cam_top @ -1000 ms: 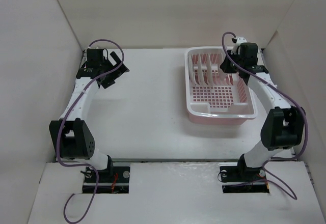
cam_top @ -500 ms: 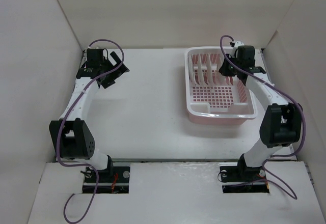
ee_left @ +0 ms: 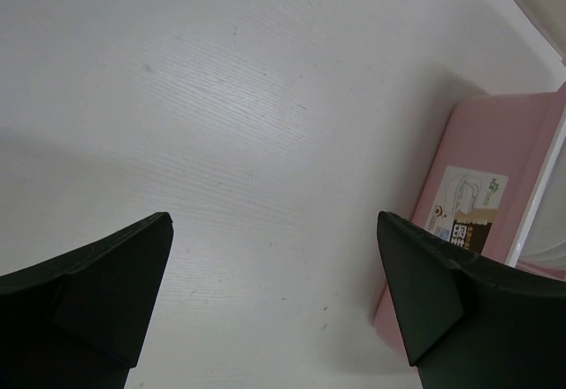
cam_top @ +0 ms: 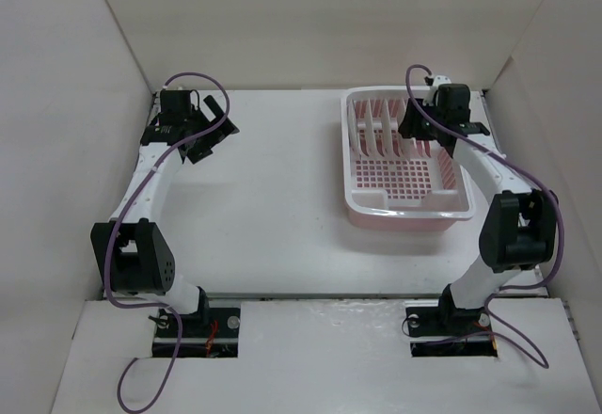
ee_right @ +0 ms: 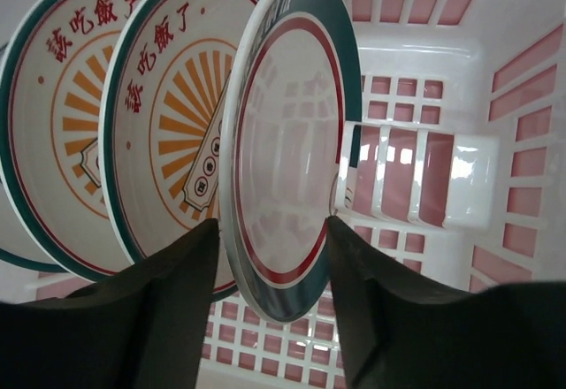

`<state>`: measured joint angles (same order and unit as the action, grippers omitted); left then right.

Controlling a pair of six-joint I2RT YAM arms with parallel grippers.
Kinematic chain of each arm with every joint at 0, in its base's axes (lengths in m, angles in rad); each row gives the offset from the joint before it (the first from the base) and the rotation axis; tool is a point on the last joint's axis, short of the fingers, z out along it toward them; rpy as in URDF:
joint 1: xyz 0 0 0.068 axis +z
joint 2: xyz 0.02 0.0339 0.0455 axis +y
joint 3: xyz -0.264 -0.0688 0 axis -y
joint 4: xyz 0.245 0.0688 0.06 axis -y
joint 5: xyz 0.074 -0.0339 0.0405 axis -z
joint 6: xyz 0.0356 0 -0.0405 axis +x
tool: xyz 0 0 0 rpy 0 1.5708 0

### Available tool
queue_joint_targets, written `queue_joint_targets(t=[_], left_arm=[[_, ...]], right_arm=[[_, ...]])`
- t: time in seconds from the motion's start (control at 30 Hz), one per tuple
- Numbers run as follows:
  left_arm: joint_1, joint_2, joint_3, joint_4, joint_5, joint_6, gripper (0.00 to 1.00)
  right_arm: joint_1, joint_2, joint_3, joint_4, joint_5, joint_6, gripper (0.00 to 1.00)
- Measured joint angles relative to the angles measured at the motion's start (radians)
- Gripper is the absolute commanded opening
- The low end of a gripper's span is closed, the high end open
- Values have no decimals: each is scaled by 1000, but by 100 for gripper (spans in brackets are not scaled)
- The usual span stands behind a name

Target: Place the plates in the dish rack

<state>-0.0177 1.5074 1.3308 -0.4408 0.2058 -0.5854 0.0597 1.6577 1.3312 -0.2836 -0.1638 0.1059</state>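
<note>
Well to the left of the dish rack (cam_top: 409, 214), the left gripper (ee_left: 272, 223) hangs over the white table (cam_top: 273, 188), its jaws spread as wide as they go and holding nothing. A corner of the pink rack's labelled side wall shows at the right edge of its wrist view.

Inside the rack, at its far end, we see the plates standing on edge between the divider prongs. There are two sunburst plates (ee_right: 168, 141) with red lettering, and to their right a green-rimmed plate (ee_right: 283, 168) with a red inner ring.

The right gripper (ee_right: 271, 223) reaches down into the rack's far right part and straddles the green-rimmed plate's upper edge. Its jaws stand part-open, one finger on each side, and we cannot tell whether either pad touches the plate.

We judge this to be the release of a plate into its slot, late in the job, since the overhead view shows no plate outside the rack. The next move calls for wider jaws and a straight lift clear of the rim, so the plate does not tip against its neighbour.
</note>
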Motion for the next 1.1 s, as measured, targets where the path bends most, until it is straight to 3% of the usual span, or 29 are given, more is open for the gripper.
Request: queue_joint_targets(t=[0.07,0.23,0.27,0.33,0.37,0.6,0.83,1.1], left_arm=[[0,0,0,0,0,1,100],[0,0,0,0,0,1,100],[0,1,0,0,0,2,100],[0,1,0,-1,1,2,100],[0,1,0,-1,3,2,100],[-7,2,33,-26,-11,6,100],[-24,-18,215,-112,-115,45,100],[-26,-255,243,-161,-200,14,100]], right_arm=[[0,0,9,-4,4,3,73],[0,-18,53,-25,25,5,75],[0,-29,59,-28,30,5,84],[0,-56,71,-33,42,6,85],[0,-75,75,-36,49,6,100],[2,-197,181,-116,90,19,100],[44,-323,278,-265,123,31,100],[89,-625,269,-392,220,39,100]])
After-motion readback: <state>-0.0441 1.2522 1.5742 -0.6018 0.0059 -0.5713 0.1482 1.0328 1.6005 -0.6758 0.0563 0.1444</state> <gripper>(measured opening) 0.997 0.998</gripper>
